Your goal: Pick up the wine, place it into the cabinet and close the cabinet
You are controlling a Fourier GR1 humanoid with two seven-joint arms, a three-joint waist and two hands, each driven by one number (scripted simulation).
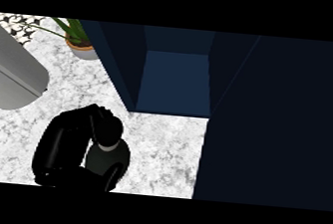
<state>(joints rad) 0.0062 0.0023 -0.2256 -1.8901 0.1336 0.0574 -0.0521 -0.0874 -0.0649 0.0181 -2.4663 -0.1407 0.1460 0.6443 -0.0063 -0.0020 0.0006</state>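
The left robot hand point(67, 143) curls around the dark wine bottle point(107, 161), upright, neck toward the open cabinet point(176, 80), above the marble tabletop point(163, 143).

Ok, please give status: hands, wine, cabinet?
Left hand curled round wine bottle, above counter. Right hand not in view. Cabinet open, nothing blocking its opening.

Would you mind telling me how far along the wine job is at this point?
Done: the left hand is curled round the wine bottle, though I cannot tell if it is lifted. In hand: carrying it toward the open cabinet. Left: placing it inside and closing the door.
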